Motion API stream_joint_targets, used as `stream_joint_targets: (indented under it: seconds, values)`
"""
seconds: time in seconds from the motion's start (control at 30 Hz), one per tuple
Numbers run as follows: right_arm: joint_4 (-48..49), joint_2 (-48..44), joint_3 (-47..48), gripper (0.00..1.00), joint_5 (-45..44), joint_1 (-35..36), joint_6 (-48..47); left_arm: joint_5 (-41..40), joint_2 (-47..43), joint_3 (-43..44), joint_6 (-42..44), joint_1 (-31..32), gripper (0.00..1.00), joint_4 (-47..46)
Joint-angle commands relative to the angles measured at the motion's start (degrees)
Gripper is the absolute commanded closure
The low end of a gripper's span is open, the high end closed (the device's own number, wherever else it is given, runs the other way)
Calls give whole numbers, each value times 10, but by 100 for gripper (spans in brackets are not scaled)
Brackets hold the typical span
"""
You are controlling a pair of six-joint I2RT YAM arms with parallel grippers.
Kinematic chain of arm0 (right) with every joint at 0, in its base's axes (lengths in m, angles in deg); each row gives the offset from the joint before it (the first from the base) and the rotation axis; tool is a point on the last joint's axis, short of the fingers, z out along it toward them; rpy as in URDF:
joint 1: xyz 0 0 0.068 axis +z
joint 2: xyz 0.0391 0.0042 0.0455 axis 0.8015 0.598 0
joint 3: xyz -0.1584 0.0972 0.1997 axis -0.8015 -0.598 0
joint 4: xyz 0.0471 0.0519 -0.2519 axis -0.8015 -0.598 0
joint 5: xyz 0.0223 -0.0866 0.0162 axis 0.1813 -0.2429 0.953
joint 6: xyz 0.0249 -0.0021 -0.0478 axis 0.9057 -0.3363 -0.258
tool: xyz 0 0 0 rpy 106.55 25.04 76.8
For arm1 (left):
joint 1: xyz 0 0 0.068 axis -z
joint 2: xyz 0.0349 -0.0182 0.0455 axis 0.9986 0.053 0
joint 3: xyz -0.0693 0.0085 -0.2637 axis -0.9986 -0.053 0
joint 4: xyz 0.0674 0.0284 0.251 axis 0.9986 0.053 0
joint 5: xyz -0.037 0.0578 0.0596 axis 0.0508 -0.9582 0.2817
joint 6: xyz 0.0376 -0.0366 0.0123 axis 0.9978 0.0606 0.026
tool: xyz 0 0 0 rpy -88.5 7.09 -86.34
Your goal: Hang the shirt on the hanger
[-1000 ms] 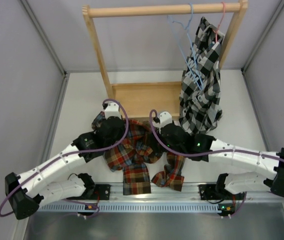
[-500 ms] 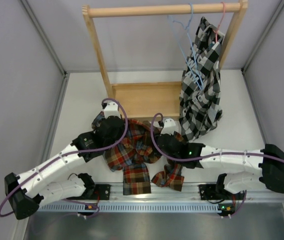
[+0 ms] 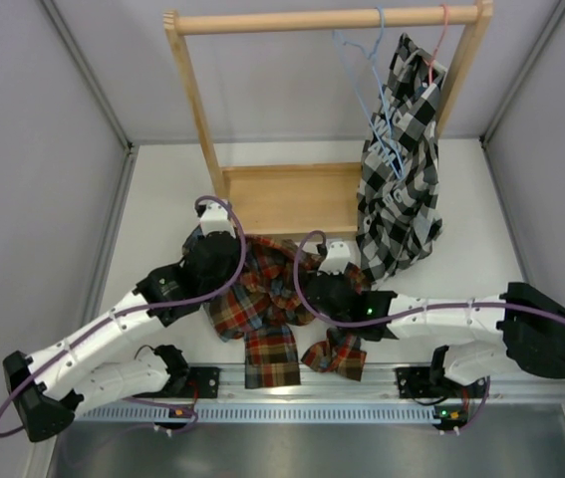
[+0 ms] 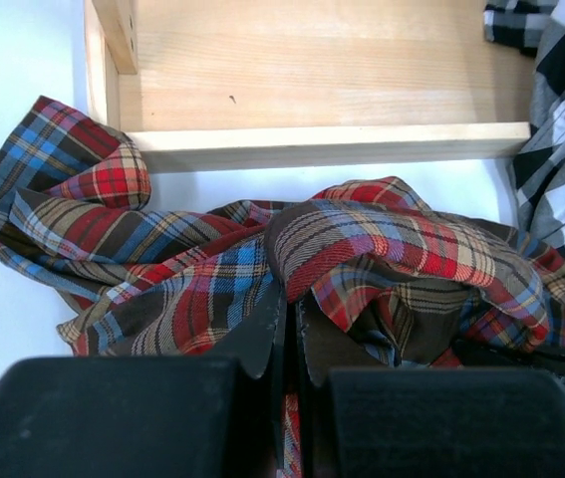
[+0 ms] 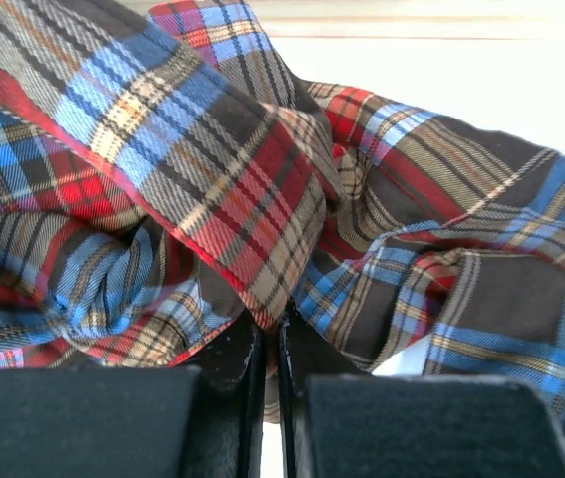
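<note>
The plaid shirt [image 3: 262, 299] lies crumpled on the white table between both arms, just in front of the wooden rack's base. My left gripper [image 3: 220, 249] is shut on a fold near the shirt's left side; in the left wrist view the gripper [image 4: 294, 299] pinches the shirt [image 4: 362, 249], and cloth shows in the slit between its fingers. My right gripper [image 3: 327, 277] is shut on a fold at the shirt's right side; in the right wrist view the gripper [image 5: 272, 334] grips the edge of the shirt [image 5: 212, 149]. The light-blue hanger [image 3: 382, 100] hangs from the rack's top rail, far from both grippers.
The wooden rack has a top rail [image 3: 327, 18] and a flat base [image 3: 287, 199], seen close ahead as the wooden base [image 4: 312, 80]. A black-and-white checked shirt [image 3: 402, 179] hangs on a pink-red hanger [image 3: 441, 30] beside the blue one. Grey walls enclose the table.
My right gripper has gone from open to shut on the shirt, and that arm has moved down. The left arm has barely moved, still holding its fold.
</note>
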Motion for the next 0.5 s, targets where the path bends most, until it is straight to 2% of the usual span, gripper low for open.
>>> stream_joint_targets:
  seconds: [0.0,0.03,0.07,0.13,0.17,0.2,0.23,0.27,0.3,0.33,0.37,0.4,0.43,0.47]
  values:
    - [43,-44,26,100,-48,18,-59,-14,-40,33,9,2,100,-2]
    - [44,-60,38,100,-25,19,-90,-7,-47,45,20,2,100,-2]
    - [32,-73,83,100,2,19,-173,1,-62,56,44,2,100,-4]
    - [-51,-99,167,100,53,20,-225,24,-78,90,70,2,100,-7]
    - [-89,-102,214,100,66,27,-274,56,-86,137,100,2,100,-9]
    - [-159,-109,308,100,79,32,-295,72,-93,163,116,2,100,-14]
    - [-189,-109,355,100,93,37,-309,89,-102,193,128,2,100,-23]
    - [-214,-109,405,100,105,47,-338,129,-102,261,156,2,100,-28]
    - [-238,-102,507,100,120,49,-351,154,-101,298,173,2,100,-35]
    - [-291,-92,560,100,153,52,-359,181,-91,335,187,2,100,-48]
    - [-322,-81,622,100,172,53,-375,239,-82,406,220,2,100,-53]
    - [-351,-48,743,100,202,53,-382,264,-70,443,235,2,100,-59]
    - [-412,-30,803,100,205,53,-384,282,-39,480,245,2,100,-59]
    - [-444,6,911,100,212,53,-382,297,-22,544,258,2,100,-57]
